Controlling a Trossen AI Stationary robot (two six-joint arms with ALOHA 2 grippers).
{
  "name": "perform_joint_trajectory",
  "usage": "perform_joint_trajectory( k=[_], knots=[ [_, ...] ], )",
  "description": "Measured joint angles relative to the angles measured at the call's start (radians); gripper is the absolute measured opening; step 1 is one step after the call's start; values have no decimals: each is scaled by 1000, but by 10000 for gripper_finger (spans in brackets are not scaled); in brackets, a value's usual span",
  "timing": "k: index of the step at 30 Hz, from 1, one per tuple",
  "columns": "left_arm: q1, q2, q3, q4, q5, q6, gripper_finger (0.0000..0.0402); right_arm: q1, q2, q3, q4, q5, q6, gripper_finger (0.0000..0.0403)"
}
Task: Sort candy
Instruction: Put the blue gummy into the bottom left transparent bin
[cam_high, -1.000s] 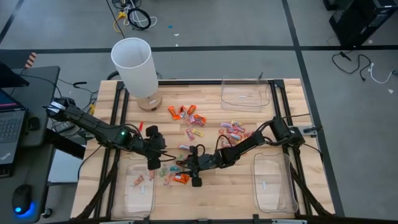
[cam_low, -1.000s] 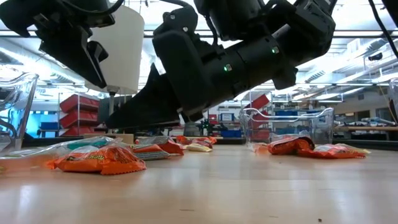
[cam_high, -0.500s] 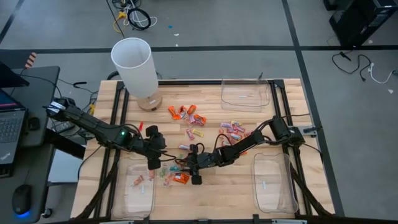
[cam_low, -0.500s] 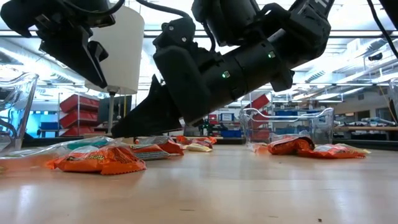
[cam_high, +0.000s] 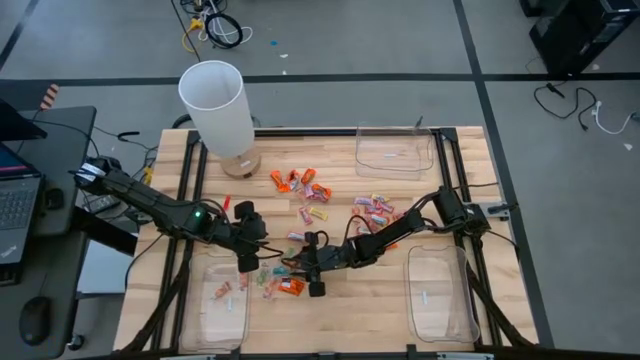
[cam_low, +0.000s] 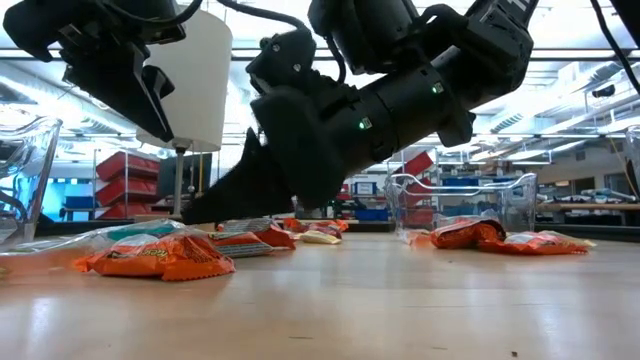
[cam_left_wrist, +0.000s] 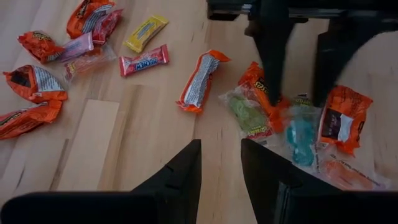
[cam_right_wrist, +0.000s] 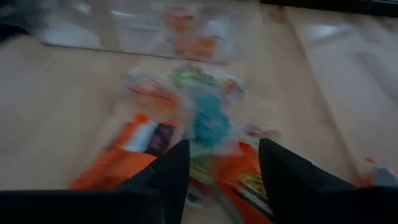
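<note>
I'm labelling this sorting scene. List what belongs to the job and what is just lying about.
Job:
- candy scattered mid-table
- clear trays, one at the left holding a few sweets
- right gripper, open over the candy
- left gripper, open

Lying about:
- white cylinder
- laptop
- cables on the floor

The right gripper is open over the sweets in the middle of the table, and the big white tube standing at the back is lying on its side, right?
Not quite. The white tube is standing upright at the back, not lying on its side; the high view shows its open top. The rest holds: the right gripper is open over the sweets in the middle of the table.
</note>
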Motion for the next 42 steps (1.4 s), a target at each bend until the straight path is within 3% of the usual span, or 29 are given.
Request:
perform_joint_trajectory(
  k=[7,23,29,36,42],
  knots=[
    [0,0,0,-1,-1,-4,115,-33,-5,0,-2,42,-13,167],
    [0,0,0,-2,1,-6,115,-43,-35,56,28,-93,-79,165],
    [0,0,0,-1,146,-1,115,-58,-35,81,9,-93,-112,163],
    [-1,1,0,49,223,-7,115,-54,-102,80,-204,-77,-170,162],
    [-1,1,0,96,206,-73,115,-33,-240,79,-581,66,-159,162]
  ],
)
